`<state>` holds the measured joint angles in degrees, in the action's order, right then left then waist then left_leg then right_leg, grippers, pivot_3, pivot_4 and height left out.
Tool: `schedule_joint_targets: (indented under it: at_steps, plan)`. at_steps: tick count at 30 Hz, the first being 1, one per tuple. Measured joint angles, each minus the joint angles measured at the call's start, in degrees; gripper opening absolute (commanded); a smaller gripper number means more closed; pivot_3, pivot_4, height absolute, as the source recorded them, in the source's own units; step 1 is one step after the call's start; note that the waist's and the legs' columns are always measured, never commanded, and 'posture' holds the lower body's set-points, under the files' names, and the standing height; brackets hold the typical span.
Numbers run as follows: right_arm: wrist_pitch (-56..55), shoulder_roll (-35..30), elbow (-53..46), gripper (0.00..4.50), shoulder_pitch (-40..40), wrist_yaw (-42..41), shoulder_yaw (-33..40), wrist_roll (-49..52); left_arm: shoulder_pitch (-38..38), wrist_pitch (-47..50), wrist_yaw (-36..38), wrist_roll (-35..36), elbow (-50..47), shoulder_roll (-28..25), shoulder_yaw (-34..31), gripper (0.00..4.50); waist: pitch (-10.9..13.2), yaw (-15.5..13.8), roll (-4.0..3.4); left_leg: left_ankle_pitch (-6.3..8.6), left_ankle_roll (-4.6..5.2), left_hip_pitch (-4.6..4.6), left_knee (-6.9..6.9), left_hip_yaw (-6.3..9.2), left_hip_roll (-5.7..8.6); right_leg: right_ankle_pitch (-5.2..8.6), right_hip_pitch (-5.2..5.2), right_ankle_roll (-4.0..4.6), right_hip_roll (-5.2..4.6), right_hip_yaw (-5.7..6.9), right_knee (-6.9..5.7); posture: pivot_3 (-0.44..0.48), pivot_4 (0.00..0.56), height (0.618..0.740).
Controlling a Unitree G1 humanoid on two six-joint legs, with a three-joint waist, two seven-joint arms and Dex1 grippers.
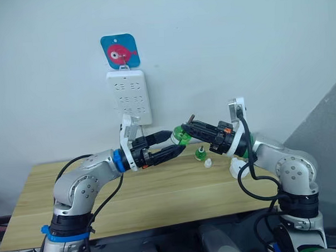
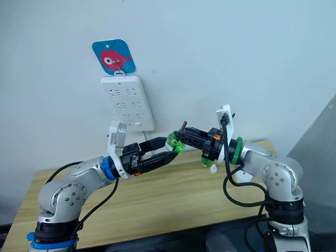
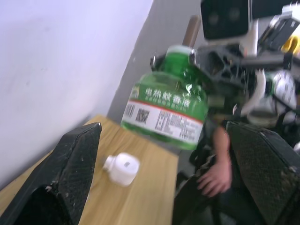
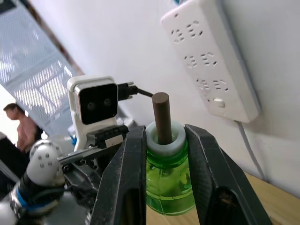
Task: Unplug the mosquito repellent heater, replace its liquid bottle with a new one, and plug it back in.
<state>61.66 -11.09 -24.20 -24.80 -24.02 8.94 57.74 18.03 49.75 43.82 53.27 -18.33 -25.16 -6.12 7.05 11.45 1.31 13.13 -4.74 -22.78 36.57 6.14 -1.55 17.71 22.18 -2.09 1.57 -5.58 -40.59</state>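
A green liquid bottle with a white neck and a brown wick hangs above the table. My right gripper is shut on its neck. My left gripper is open, one finger on each side of the bottle's body, with a gap on both sides. A second green bottle stands on the table below, and a small white cap lies next to it. The white mosquito repellent heater rests on the table by my right forearm, partly hidden behind it.
A white power strip hangs on the wall under a blue fish sticker, just behind the grippers. The wooden table ends close to the wall. A person's hand shows beyond the table's far end.
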Motion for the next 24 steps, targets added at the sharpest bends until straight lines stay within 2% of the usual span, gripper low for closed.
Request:
schedule_joint_targets:
  at_steps: [4, 8, 10, 13, 15, 24]
  plan:
    - [0.2, 4.4, -0.5, 0.84, 2.3, 8.3, 1.8, 7.2, 0.2, 3.7, -4.5, 5.9, -0.9, 0.8, -1.2, 4.50, -0.1, 0.0, -0.10, 0.01, 0.01, 0.02, 0.14, 0.06, -0.08, 0.06, 0.02, -0.02, 0.16, 0.00, -0.26, -0.186, 0.039, 0.740]
    - [-0.3, 7.8, -0.2, 0.84, 3.8, 16.0, 2.7, 15.5, 0.6, 4.5, -7.8, 8.8, -0.7, 2.5, -2.0, 4.50, -0.2, -0.1, -0.16, 0.01, 0.01, -0.01, 0.17, 0.05, -0.07, 0.06, 0.02, -0.02, 0.17, -0.01, -0.26, -0.185, 0.041, 0.740]
    - [-1.2, 8.0, 0.0, 0.84, 3.9, 19.1, 2.9, 18.6, 0.7, 5.4, -9.4, 11.2, -0.5, 2.8, -2.6, 4.50, -0.2, -0.1, -0.17, 0.01, 0.01, -0.01, 0.17, 0.04, -0.06, 0.06, 0.02, -0.03, 0.16, -0.02, -0.25, -0.185, 0.043, 0.740]
    - [-3.1, 7.9, 1.2, 0.84, 4.1, 23.1, 3.2, 23.5, 0.6, 9.0, -11.7, 19.7, 1.1, 2.5, -5.2, 4.50, -0.2, -0.1, -0.17, 0.01, 0.02, -0.01, 0.17, 0.05, -0.08, 0.07, 0.04, -0.03, 0.17, -0.01, -0.25, -0.185, 0.044, 0.740]
    - [-4.4, 7.6, 2.0, 0.84, 4.2, 25.1, 3.2, 26.0, 0.4, 10.0, -13.1, 22.7, 2.0, 2.1, -6.4, 4.50, -0.2, -0.1, -0.18, 0.01, 0.02, -0.01, 0.17, 0.05, -0.08, 0.08, 0.04, -0.03, 0.17, -0.01, -0.25, -0.182, 0.045, 0.740]
    - [-8.9, 6.1, 2.2, 0.84, 5.2, 30.4, 0.7, 34.2, 0.1, 9.7, -16.9, 26.9, 2.8, 2.9, -6.6, 4.50, -0.2, -0.3, -0.19, 0.01, 0.02, -0.02, 0.17, 0.04, -0.07, 0.09, 0.03, -0.04, 0.18, -0.03, -0.23, -0.177, 0.049, 0.740]
